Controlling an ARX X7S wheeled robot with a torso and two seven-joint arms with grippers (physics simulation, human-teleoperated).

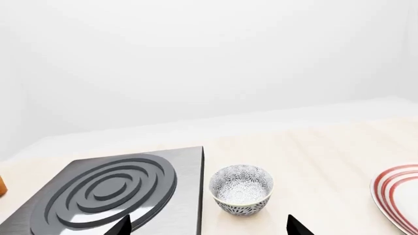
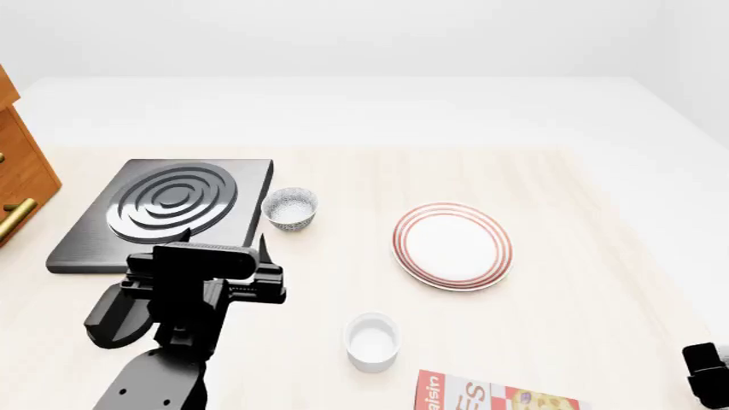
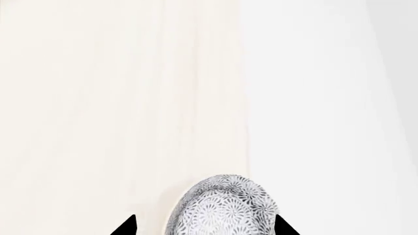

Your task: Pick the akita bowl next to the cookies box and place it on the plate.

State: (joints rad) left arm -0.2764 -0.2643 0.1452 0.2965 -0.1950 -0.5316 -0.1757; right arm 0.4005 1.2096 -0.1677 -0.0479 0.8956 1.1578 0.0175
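Note:
A grey-speckled akita bowl (image 3: 222, 208) lies between the fingertips of my right gripper (image 3: 205, 227). The jaws stand open, one tip close by its side and the other apart from it. This bowl is only partly in the head view, where a bit of the right arm (image 2: 708, 376) shows at the lower right. The red cookies box (image 2: 490, 398) lies at the near table edge. The red-ringed plate (image 2: 452, 245) sits mid-table. A look-alike bowl (image 1: 241, 189) stands beside the stove plate, just ahead of my open, empty left gripper (image 1: 209, 227).
A black stove plate (image 2: 171, 209) with raised rings lies at the left. A plain white cup (image 2: 373, 340) stands near the front, left of the cookies box. A wooden cabinet (image 2: 17, 171) is at the far left. The table's right edge runs close to the right gripper.

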